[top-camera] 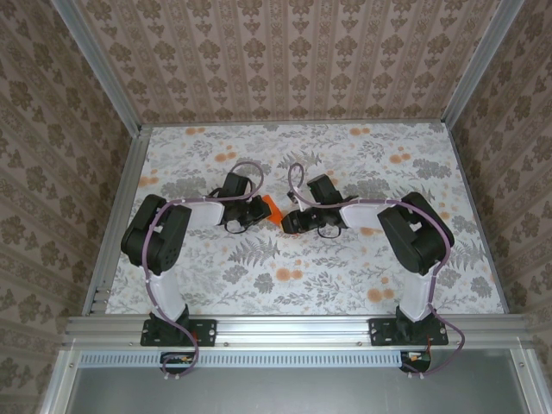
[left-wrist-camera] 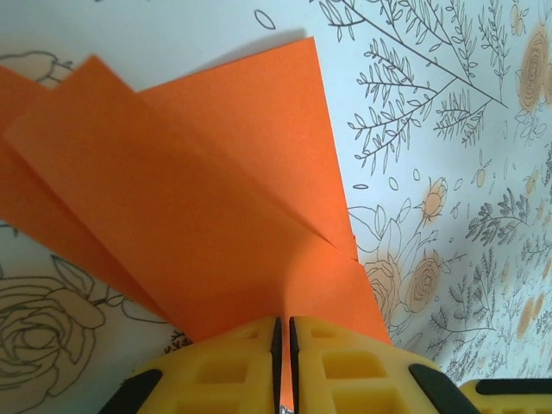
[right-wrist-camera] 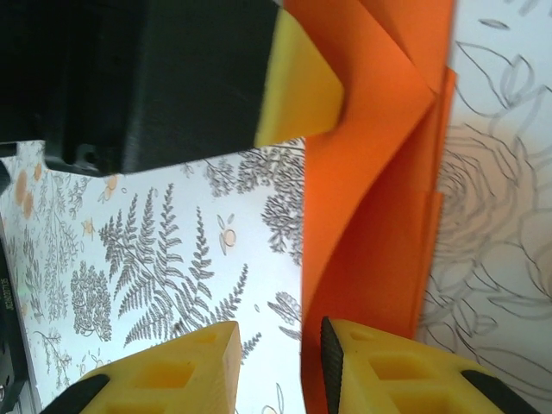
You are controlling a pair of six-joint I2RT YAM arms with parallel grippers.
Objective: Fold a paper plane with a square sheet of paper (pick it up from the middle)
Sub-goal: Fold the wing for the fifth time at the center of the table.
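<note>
One creased orange sheet [left-wrist-camera: 198,198] extends straight out from left fingers [left-wrist-camera: 345,371].

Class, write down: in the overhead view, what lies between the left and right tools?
The folded orange sheet lies between left tool and right tool, in the top external view.

Tabletop [top-camera: 345,276]: white cloth, grey fern and leaf print, pale-orange blossoms. Walls [top-camera: 285,60]: beige damask wallpaper, three sides. Aluminium rail [top-camera: 293,326] along near edge; grey panel [top-camera: 285,388] just outside it.

arms [top-camera: 194,211]: 2, black joints, white links | cables [top-camera: 247,163]: purple | end effector pads [left-wrist-camera: 224,371]: yellow
</note>
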